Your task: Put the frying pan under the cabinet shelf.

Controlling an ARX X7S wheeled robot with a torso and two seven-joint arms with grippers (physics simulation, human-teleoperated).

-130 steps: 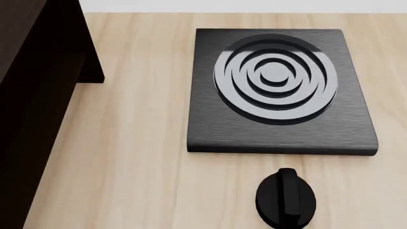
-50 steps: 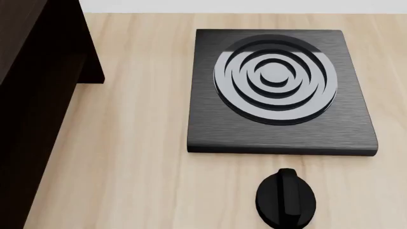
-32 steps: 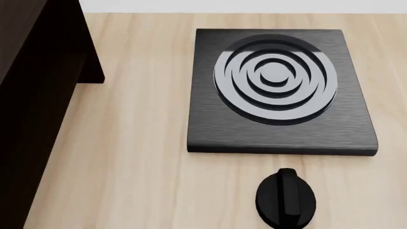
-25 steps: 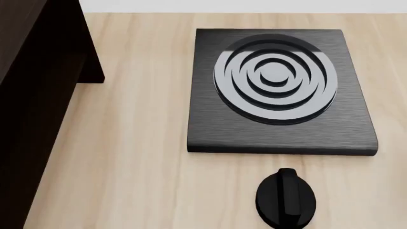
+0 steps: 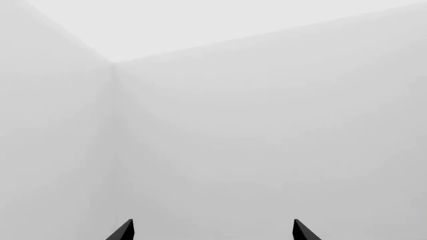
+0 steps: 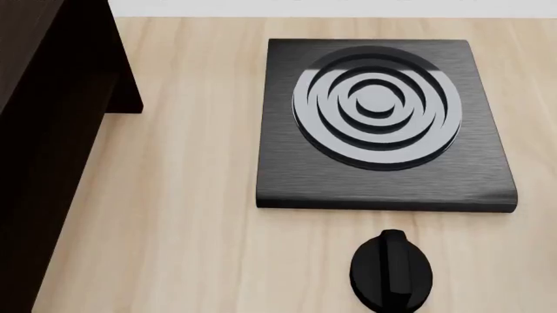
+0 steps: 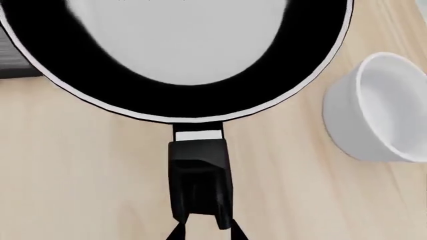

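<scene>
In the head view, the cabinet shelf fills the left edge of the frame, a very dark brown block running from the top corner down to the bottom. The pale wooden surface spreads out to its right. On that surface, in the upper right half of the frame, lies a square black stove plate with grey concentric rings, and below it, near the bottom edge, a black knob. Neither arm shows in this view, nor does the pan.

The right wrist view holds the frying pan — its round black body with a glossy light-reflecting inside takes up the upper part of the frame, held up above the wood. Its black handle runs straight down to the bottom edge, where the two tips of the right end effector sit narrowly on either side of the handle's end. They hold it between them, though little of them is in view. A white bowl stands just beside the pan at the right of the frame, apart from it.

The left wrist view shows only blank pale walls meeting in a corner. The left end effector has two dark tips at the bottom edge — spread wide, with nothing between them.
</scene>
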